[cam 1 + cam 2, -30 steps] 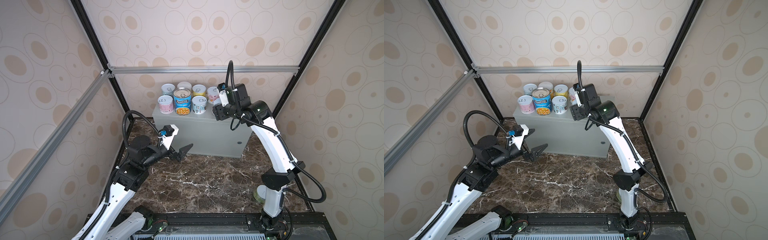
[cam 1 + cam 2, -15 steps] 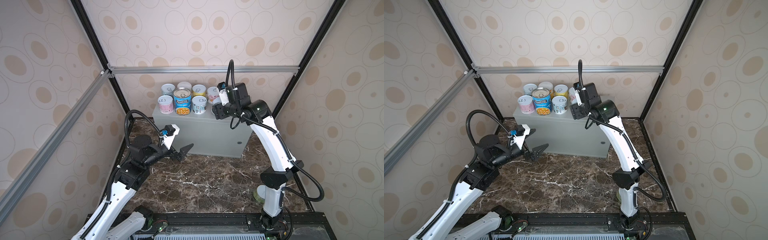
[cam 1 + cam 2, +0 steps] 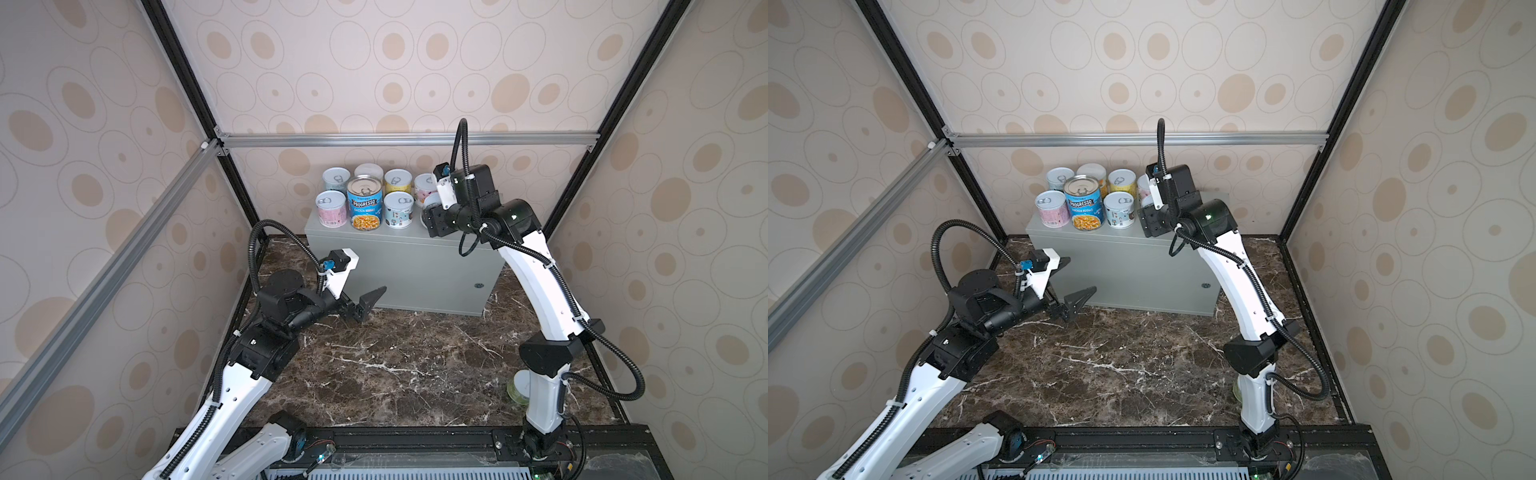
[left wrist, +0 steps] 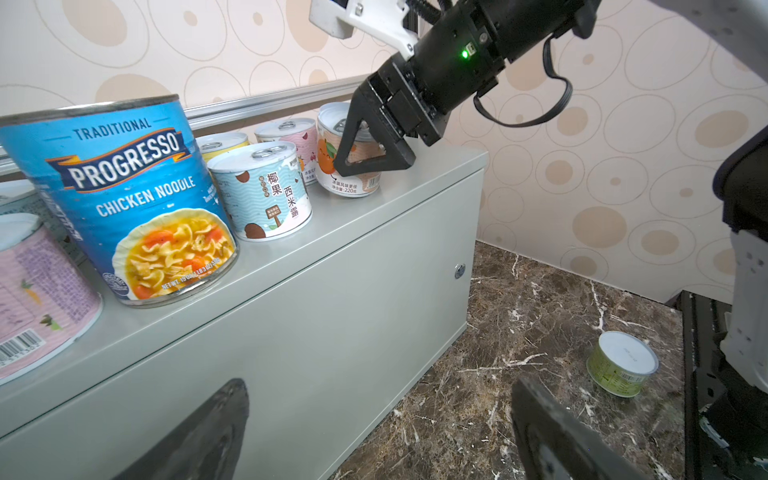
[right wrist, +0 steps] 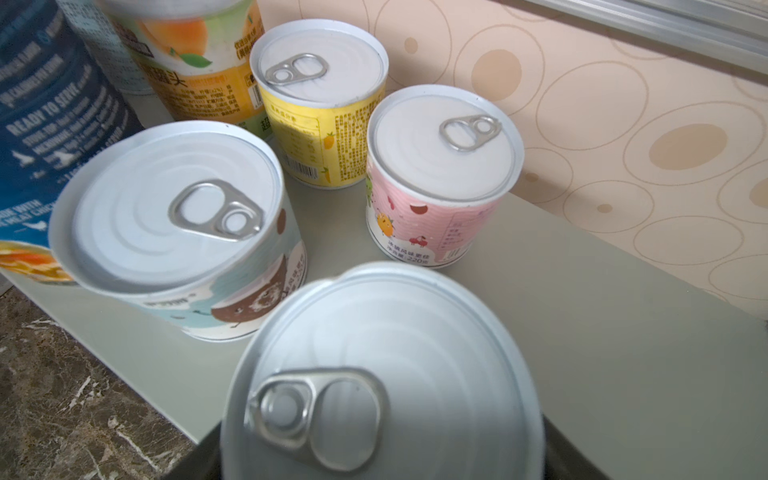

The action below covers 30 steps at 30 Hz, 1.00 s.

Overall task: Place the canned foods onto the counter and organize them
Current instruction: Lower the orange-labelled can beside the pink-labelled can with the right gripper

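The canned foods point(image 3: 398, 210) stand in two tight rows at 12 o'clock, on the smooth grey sheet-metal table point(image 3: 399, 266), a plain box with a round lock point(image 3: 478, 286) low on its front. The tall blue Progresso can point(image 3: 365, 203) rises among short cylinders with pale ring-pull lids. My right tool point(image 4: 361, 162) straddles the orange-label can point(image 4: 351, 186), which sits flat on the table at the rows' 3 o'clock end; pinching or merely flanking it, I cannot tell. My left tool point(image 3: 368, 303) hangs spread wide and empty over the veined brown marble point(image 3: 395, 365) at 9 o'clock. One green can point(image 4: 621, 365) sits at 5 o'clock by the right arm's base.
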{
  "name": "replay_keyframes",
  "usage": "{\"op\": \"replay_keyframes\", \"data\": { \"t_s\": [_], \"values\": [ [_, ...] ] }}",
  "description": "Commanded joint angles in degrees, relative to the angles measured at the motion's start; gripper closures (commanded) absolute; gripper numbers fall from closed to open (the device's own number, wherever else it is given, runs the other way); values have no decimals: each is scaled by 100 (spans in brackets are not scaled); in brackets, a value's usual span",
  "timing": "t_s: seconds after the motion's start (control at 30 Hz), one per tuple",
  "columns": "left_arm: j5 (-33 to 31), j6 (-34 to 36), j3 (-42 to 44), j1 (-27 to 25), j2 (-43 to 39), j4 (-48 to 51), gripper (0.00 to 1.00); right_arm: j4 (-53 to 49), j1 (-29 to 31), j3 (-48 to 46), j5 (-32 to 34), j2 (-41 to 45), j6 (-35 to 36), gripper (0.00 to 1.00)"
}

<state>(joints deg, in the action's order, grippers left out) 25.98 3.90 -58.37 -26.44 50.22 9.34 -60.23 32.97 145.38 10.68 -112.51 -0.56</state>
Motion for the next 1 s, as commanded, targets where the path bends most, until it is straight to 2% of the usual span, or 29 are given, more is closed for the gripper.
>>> {"op": "replay_keyframes", "data": {
  "t_s": [0.0, 0.33, 0.53, 0.67, 0.83, 0.97],
  "values": [
    [-70, 173, -22, -46, -119, -69, 2, 168, -36, 182, -50, -94, 51, 21],
    [-128, 191, 10, -40, -165, -64, 2, 268, -48, 179, -194, -186, -19, 17],
    [-118, 190, -52, -45, -97, -33, 2, 404, -96, -29, -208, 27, -69, 11],
    [-85, 173, -95, -44, -32, -21, 2, 681, -152, -693, -281, 422, -85, 10],
    [-32, 137, -154, -45, 67, -35, 2, 1372, -297, -1946, -518, 1073, -136, 9],
    [-22, 140, -157, -39, 98, -32, 2, 1717, -403, -2425, -755, 1305, -140, 11]
  ]
}}
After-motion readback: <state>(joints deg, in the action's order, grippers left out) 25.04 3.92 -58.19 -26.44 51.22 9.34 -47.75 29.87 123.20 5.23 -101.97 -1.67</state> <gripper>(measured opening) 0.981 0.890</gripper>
